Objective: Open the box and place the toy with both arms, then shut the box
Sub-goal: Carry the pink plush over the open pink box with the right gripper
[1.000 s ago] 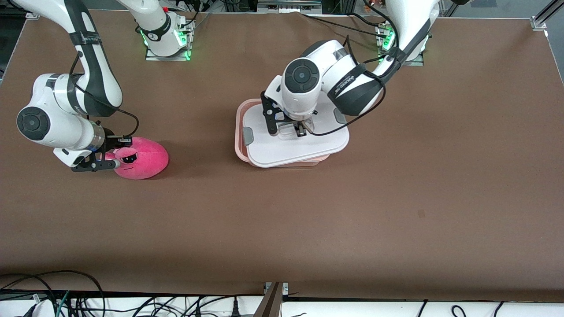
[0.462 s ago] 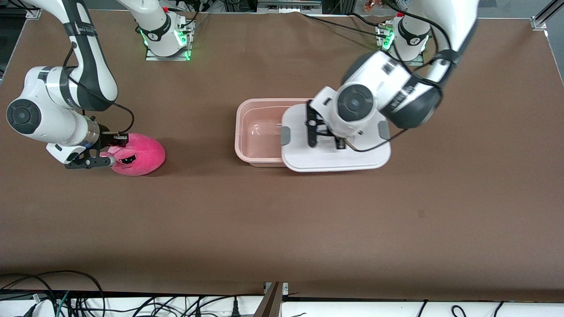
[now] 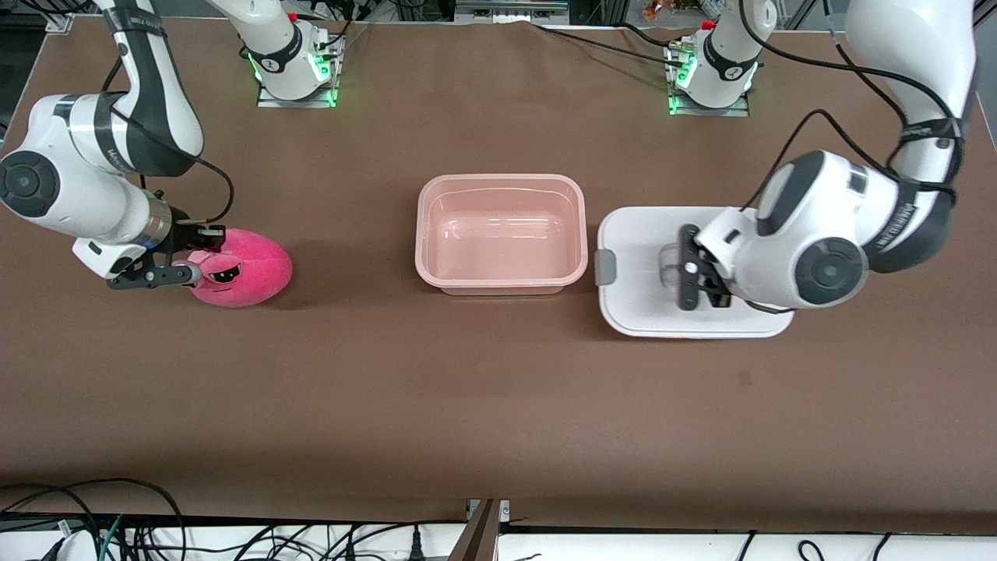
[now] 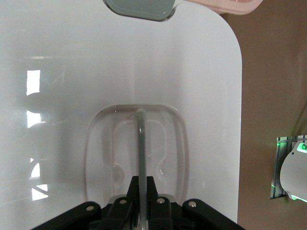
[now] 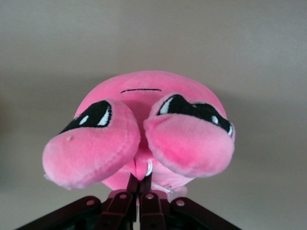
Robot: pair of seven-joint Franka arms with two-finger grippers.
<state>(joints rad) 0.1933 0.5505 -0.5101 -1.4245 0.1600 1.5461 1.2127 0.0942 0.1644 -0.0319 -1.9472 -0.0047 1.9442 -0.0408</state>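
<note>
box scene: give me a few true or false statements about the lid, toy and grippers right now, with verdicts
1. The lid sits on the box. False: it is beside the box, toward the left arm's end.
2. The left gripper is shut on the lid's clear handle. True.
3. The toy lies inside the box. False: it is at the right arm's end, outside it.
4. The right gripper is shut on the toy. True.
</note>
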